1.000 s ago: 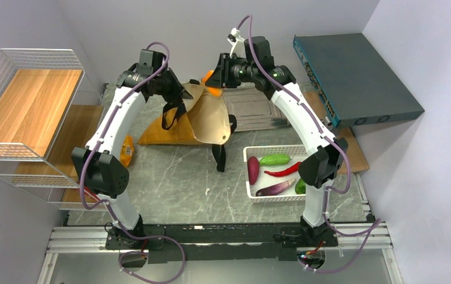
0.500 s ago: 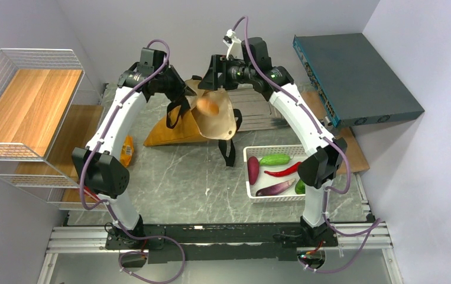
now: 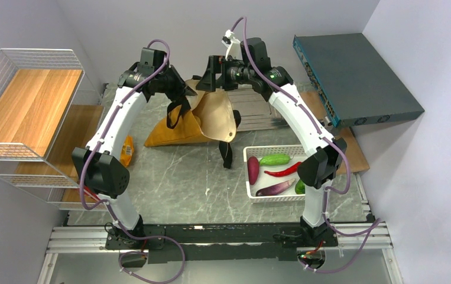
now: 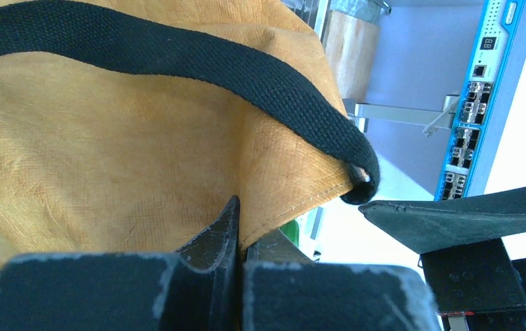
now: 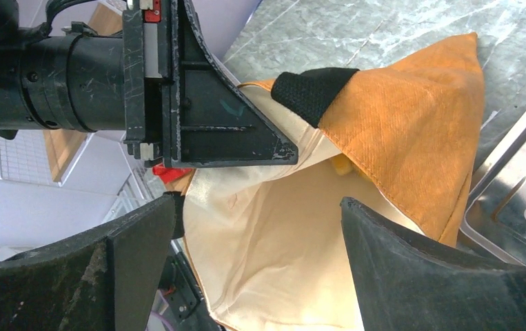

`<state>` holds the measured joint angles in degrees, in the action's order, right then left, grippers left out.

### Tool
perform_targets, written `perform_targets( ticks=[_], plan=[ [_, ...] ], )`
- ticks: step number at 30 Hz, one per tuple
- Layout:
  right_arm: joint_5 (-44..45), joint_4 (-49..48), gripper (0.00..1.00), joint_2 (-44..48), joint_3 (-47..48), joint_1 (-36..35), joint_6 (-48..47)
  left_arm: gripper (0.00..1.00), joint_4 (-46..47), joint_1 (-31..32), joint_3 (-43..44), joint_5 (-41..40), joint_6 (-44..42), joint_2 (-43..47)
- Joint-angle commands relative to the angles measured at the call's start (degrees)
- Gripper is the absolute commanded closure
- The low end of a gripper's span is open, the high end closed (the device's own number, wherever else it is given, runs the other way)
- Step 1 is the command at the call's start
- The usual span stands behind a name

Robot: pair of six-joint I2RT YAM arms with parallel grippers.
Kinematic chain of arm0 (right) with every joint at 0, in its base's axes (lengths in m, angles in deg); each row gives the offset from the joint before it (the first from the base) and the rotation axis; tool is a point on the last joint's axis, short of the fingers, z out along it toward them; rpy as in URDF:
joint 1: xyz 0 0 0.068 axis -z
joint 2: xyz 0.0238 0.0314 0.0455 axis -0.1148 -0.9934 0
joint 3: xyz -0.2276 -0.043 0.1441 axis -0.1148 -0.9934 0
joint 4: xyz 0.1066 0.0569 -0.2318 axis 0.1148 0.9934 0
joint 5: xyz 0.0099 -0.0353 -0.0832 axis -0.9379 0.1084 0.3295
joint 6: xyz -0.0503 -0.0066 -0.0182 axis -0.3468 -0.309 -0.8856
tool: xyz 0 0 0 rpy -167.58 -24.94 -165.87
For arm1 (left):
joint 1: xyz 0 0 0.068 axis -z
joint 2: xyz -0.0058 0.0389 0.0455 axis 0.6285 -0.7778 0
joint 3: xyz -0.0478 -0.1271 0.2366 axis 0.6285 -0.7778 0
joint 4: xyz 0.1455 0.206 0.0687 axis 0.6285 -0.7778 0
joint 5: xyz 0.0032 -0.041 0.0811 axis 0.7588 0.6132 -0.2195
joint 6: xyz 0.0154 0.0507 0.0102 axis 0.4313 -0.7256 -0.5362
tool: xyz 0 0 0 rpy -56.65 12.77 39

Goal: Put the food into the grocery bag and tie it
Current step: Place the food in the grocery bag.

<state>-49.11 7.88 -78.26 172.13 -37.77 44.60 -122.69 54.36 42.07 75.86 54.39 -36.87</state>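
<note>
The left pincer pinches the grocery bag rim; the right pincer hangs spread, empty, above. A purple root and 1 packet lie outside; tying remains.

Nothing legible on any of my three feeds.

The closest thing to writing sits on the blue rack unit in my left wrist view. It has what looks like a small digit display near the top of its front face, and tiny pale marks beside the rows of ports. All of this is too small and soft for me to make out a single character. From the top camera I see that unit's plain lid, and its front face only at a slant. The cloth of the grocery bag and its black strap fill most of my wrist views, and I can read no print or brand on either.
</note>
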Motion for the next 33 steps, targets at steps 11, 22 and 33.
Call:
perform_targets(
  ticks=[11, 22, 33],
  plan=[
    [5.0, 2.5, 0.08, 4.3, 1.2, 0.1, -5.7, 1.00, 3.1, 0.2, 3.0, 2.9, -0.8, 1.1],
    [6.4, 3.5, 0.08, 7.4, -0.1, 1.3, -7.4, 1.00, 3.8, 0.1, 2.3, 5.0, -2.6, 1.0],
    [16.6, 6.4, 0.04, 15.3, -6.5, 2.2, -12.6, 1.00, 3.1, -0.5, 3.4, 3.9, -3.9, 0.9]
  ],
)
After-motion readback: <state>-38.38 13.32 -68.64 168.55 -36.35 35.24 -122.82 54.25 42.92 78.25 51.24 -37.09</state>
